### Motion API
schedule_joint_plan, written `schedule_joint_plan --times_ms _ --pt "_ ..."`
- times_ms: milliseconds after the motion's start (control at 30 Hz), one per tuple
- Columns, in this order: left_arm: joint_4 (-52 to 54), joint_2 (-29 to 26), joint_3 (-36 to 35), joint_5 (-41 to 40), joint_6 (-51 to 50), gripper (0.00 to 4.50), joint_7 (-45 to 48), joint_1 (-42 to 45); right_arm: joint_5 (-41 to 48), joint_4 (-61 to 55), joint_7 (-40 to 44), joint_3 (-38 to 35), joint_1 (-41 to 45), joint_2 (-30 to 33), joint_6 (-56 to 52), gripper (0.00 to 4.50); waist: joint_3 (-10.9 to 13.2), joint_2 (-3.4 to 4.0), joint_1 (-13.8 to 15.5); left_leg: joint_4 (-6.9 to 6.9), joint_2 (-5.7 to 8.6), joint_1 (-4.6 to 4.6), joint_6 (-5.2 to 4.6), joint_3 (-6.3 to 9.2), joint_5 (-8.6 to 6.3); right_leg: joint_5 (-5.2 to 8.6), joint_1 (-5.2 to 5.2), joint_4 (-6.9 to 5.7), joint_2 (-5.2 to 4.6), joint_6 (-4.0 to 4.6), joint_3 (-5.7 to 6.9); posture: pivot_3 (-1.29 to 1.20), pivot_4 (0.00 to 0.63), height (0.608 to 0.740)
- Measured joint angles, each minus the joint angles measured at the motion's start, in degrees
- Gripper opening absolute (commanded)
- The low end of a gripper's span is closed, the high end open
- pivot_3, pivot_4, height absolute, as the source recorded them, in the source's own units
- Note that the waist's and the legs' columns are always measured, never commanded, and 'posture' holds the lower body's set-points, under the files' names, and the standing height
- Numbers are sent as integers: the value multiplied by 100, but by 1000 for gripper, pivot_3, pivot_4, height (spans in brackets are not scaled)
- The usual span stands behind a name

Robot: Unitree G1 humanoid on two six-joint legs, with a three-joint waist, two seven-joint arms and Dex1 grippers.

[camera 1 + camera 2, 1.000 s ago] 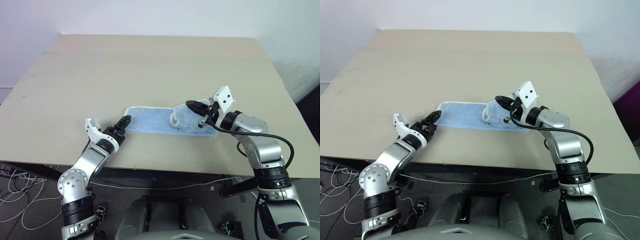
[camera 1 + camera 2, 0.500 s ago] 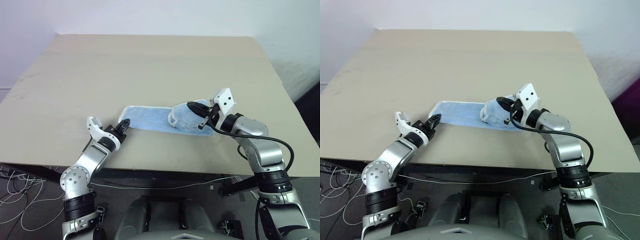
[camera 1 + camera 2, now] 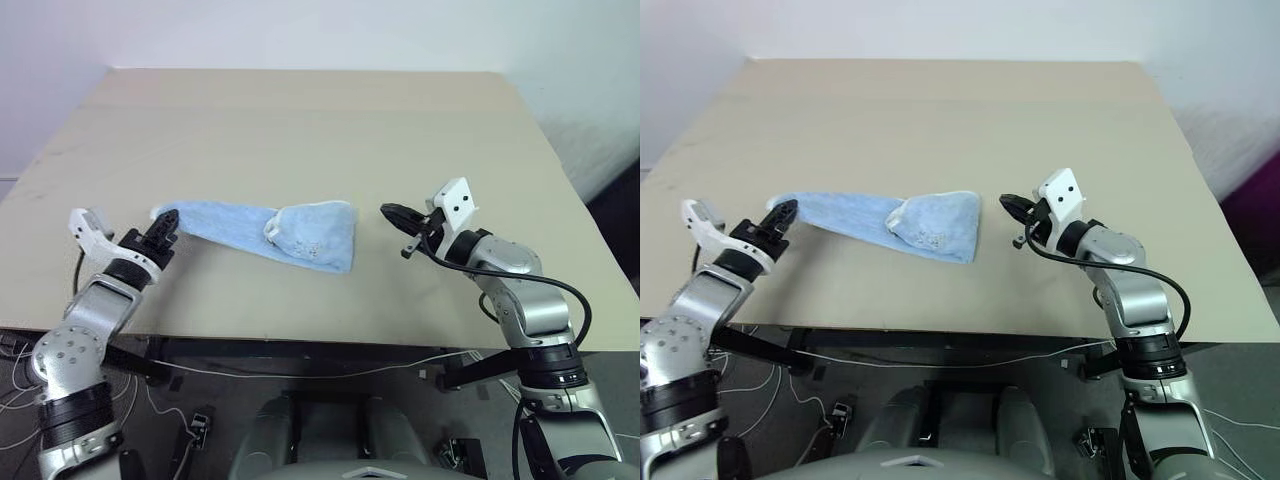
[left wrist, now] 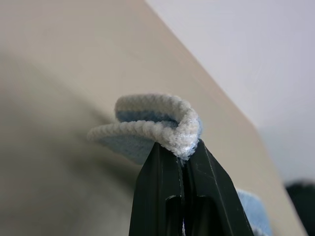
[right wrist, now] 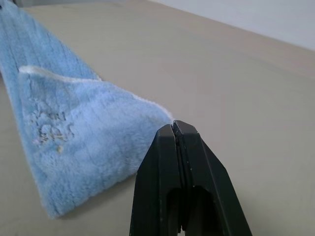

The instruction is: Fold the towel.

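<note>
Terry-soft and limp, the towel (image 3: 270, 231) near the table's (image 3: 300, 120) left front edge sags from our left gripper (image 3: 165, 228) clenched on its corded corner, right gripper (image 3: 392, 213) clenched empty, so we'd grasp corners

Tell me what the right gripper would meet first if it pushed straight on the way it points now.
Probably the towel: the shut right gripper points across the table at the towel's near corner, with bare tabletop between. Its height above the table is hard to judge.

Light blue towel (image 3: 300, 235), white edging
</note>
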State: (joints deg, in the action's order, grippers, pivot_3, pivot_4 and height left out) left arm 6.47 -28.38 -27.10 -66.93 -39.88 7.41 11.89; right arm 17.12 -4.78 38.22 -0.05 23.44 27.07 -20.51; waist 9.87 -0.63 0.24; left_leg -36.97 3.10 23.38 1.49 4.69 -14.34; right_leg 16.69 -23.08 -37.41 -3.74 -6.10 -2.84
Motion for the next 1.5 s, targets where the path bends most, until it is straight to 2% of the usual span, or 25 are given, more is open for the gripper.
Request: schedule_joint_plan --times_ms 133,333,467,567,800,1000,1100,1333,1433,1500 --pt "584 -496 968 844 58 19 1075 60 -4 0 -20 0 -8 -4 5 0 1 0 16 4 2 3 0 -1 0 0 0 7 -4 1 -1 0 150 740" --pt "1024 -893 2583 2235 335 19 2362 581 -11 1 -77 -9 -28 -17 13 0 1 3 -8 15 -1 3 0 -2 0 0 -5 11 -2 1 -2 0 150 740" --pt "929 -814 3537 3176 456 19 2707 1036 -12 -2 -127 -17 -67 -36 16 0 4 5 -27 16 -1 4 0 -3 0 -1 -6 13 -2 0 -4 0 150 740" --pt "695 -508 3913 3605 424 19 2750 1431 -13 -20 -180 -28 -140 -45 14 0 4 4 -40 16 -1 5 -1 -2 0 -1 -6 14 -2 -1 -3 0 150 740" --pt "41 265 4268 4255 146 19 2611 2002 -14 -225 -280 -52 -318 -47 4 0 6 1 -106 13 -2 7 -2 -2 0 -1 -8 11 4 -2 -2 0 150 740" --pt "-69 252 4604 4725 48 19 2759 2026 -13 -296 -345 -55 -379 -47 -32 0 6 2 -104 11 -3 6 -1 -2 1 -1 -9 8 5 -3 -2 0 150 740" --pt "-91 279 4588 4779 15 624 2857 2021 -13 -297 -355 -55 -379 -47 -36 0 6 2 -96 10 -3 7 -1 -2 1 -1 -8 8 4 -3 -2 0 150 740" --pt "148 372 4100 4444 -228 2819 3035 1855 -14 -291 -354 -49 -328 -47 -36 0 6 2 -102 10 -4 7 -1 -1 1 -1 -9 7 3 -3 -2 0 150 740" --pt "415 500 3428 3698 -614 3780 3189 1644 -15 -268 -350 -41 -254 -48 -35 0 6 2 -109 10 -4 7 -1 -1 1 -1 -10 7 2 -3 -3 0 150 740" --pt "628 569 2903 3159 -808 3780 3209 1581 -13 -265 -326 -39 -228 -48 -35 0 6 2 -104 8 -6 7 -1 0 1 -1 -10 6 2 -3 -2 0 150 740"
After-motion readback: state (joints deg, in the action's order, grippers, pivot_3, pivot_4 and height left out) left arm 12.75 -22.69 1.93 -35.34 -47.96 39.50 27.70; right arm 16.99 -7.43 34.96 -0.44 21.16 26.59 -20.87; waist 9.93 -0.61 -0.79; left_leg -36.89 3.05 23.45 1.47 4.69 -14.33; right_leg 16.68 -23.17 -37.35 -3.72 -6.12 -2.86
